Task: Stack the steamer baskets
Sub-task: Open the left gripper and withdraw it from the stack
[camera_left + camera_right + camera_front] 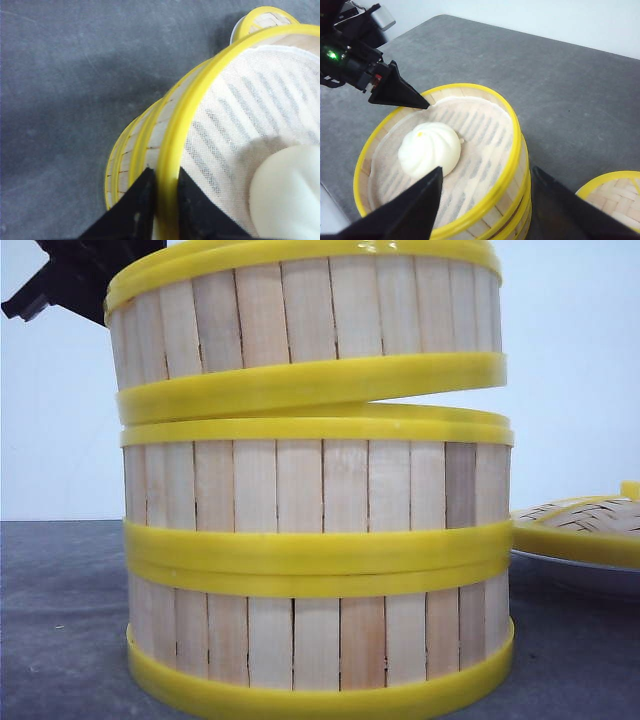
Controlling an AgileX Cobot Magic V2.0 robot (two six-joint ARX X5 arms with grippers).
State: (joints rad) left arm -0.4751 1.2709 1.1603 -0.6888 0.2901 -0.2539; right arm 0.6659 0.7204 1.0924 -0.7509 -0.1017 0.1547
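- The stack stands close to the front camera on the grey table (60, 620): the bottom basket (320, 650) sits flat, and the middle basket (320, 495) is seated on it, rims meeting evenly all round.
- The top basket (300, 325) is not yet seated. It tilts, its lower rim touching the middle basket's rim on the left side of the front view and lifted clear on the right, so a wedge of gap shows.
- The left gripper (161, 200) pinches the top basket's wall at the rim, one finger inside and one outside, clenched on it.
- The right gripper (485, 200) hovers above the stack with its fingers spread wide and nothing between them.
- Inside the top basket a white bun (429, 149) rests on a pale liner cloth (475, 130).
- Judged from this, two baskets are stacked; what is left is levelling the third, lowering it home and letting go.
- Further back to the right, the woven lid (585, 525) lies on a white plate (580, 575), cut off by the frame edge.
- Hidden: the contents of the two lower baskets, and most of the left arm behind the stack in the front view.
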